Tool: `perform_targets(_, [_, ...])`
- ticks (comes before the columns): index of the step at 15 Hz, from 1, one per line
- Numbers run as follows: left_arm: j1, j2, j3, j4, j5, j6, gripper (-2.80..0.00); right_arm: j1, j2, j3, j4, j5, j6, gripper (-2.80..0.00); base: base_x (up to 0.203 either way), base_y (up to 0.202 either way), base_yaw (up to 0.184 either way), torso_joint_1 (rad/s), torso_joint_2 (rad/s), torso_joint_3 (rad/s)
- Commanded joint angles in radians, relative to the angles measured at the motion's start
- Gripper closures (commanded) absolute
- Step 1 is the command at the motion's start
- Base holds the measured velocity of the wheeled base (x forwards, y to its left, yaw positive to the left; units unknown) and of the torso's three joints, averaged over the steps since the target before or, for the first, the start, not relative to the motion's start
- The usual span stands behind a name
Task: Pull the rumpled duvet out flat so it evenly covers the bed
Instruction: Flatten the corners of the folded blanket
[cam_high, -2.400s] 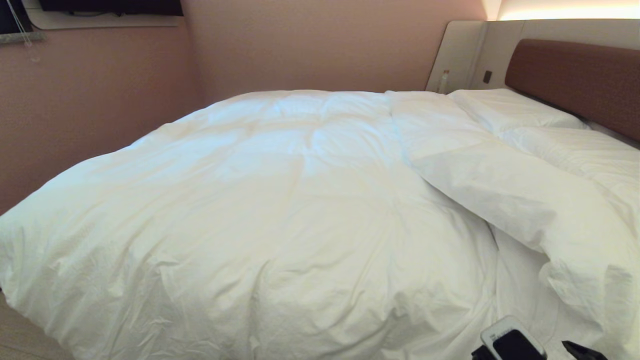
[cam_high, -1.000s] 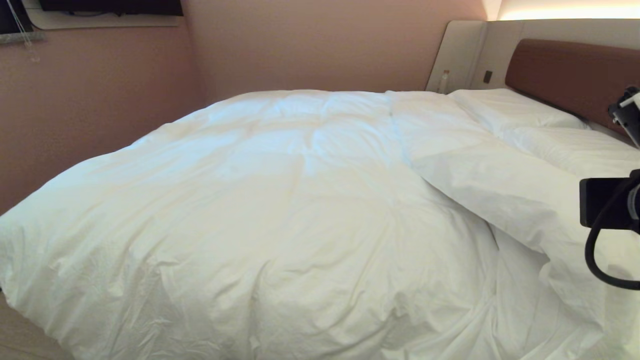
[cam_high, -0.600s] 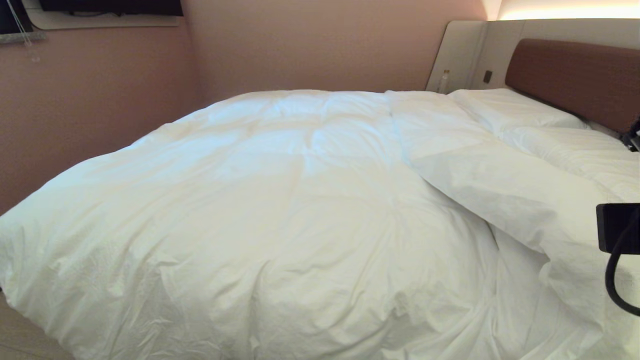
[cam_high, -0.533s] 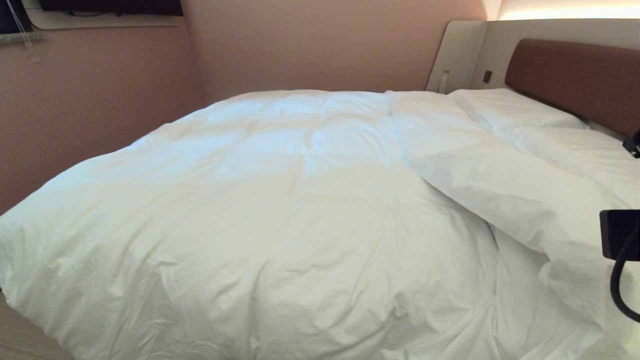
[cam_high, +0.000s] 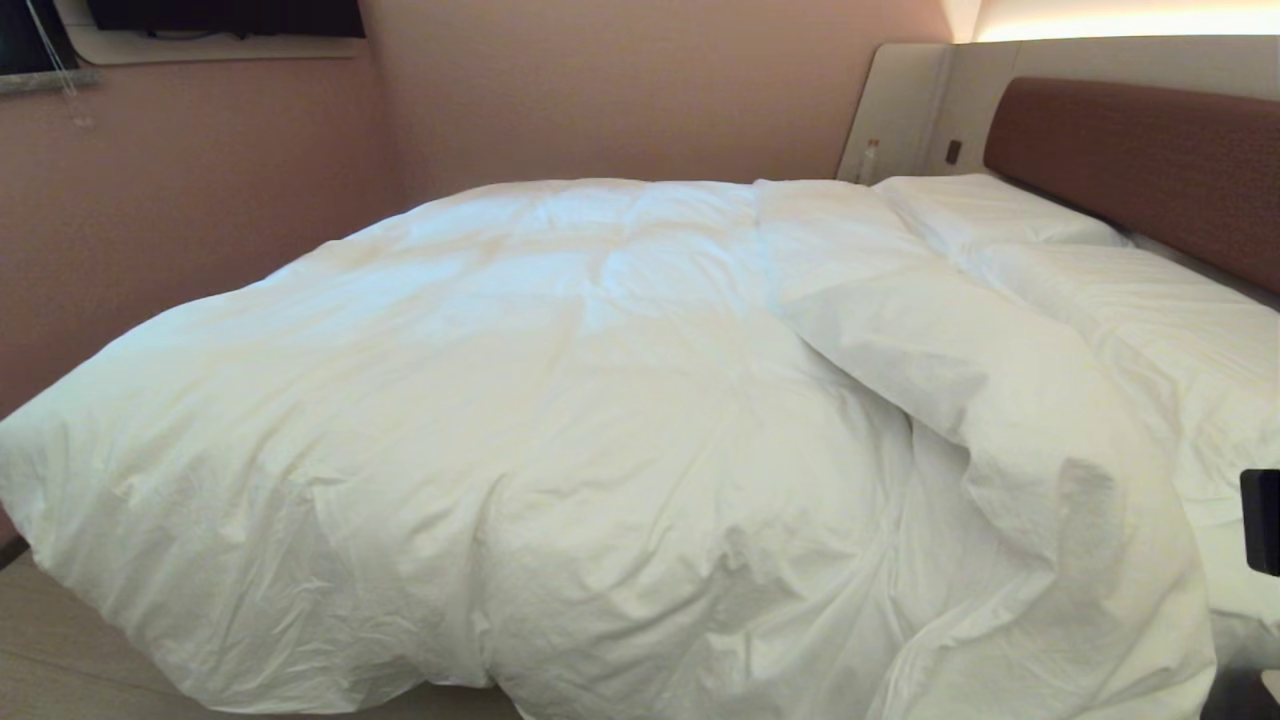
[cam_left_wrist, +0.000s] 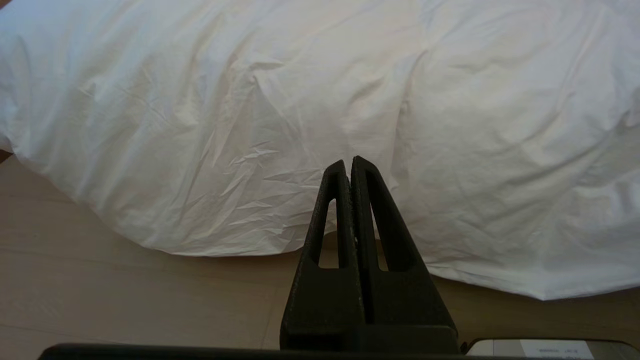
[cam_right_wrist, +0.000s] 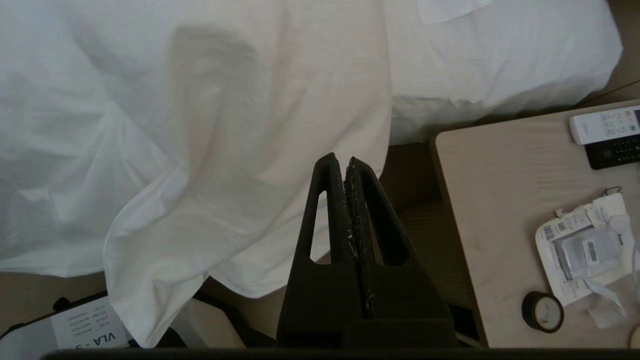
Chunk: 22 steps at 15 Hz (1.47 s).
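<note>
The bed (cam_high: 1130, 150) fills the head view, its brown headboard at the far right. The duvet (cam_high: 560, 400) lies across the bed from the foot end toward the headboard. Near the headboard a thick fold (cam_high: 960, 400) is turned back on itself, and the hem on the robot's side hangs toward the floor (cam_left_wrist: 125, 300).

Change: the head view has shifted slightly, so the camera moved, not the bedding. The right arm, which reached into that view a second ago, has pulled back until only a dark edge shows. The fold is unaltered, so the task is judged incomplete.

The right pincer (cam_right_wrist: 345, 162) is pressed together and empty, above the duvet corner beside the bedside counter (cam_right_wrist: 500, 210), away from the headboard. The left pincer (cam_left_wrist: 347, 165) is also pressed together and empty, above the hanging hem. On the counter lie a remote (cam_right_wrist: 605, 125), a packet (cam_right_wrist: 580, 250) and a tape roll (cam_right_wrist: 542, 311).
</note>
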Motion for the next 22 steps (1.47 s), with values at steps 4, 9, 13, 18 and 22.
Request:
perform_targets(4, [0.0, 0.0, 0.002, 0.001, 0.0, -0.003, 0.0, 0.001, -0.009, 0.016, 0.003, -0.003, 0.004, 0.0, 0.0, 0.0, 0.0, 0.0, 0.0, 0.0])
perform_targets(9, [0.0, 0.0, 0.002, 0.001, 0.0, -0.002, 0.0, 0.001, -0.009, 0.015, 0.001, 0.0, 0.003, 0.0, 0.0, 0.0, 0.0, 0.0, 0.0, 0.0])
perform_targets(13, [0.0, 0.0, 0.002, 0.001, 0.0, 0.0, 0.0, -0.002, -0.009, 0.013, 0.001, 0.011, 0.005, 0.0, 0.001, 0.056, -0.006, 0.002, 0.0, 0.002])
perform_targets(18, [0.0, 0.0, 0.002, 0.001, 0.002, -0.002, 0.0, -0.125, -0.013, 0.016, -0.097, 0.019, 0.046, 0.0, 0.0, 0.127, 0.001, 0.0, 0.0, 0.001])
perform_targets(22, [0.0, 0.0, 0.002, 0.001, 0.002, -0.002, 0.0, -0.218, -0.028, 0.041, -0.117, 0.082, 0.043, 0.0, 0.0, 0.0, 0.0, 0.0, 0.0, 0.0])
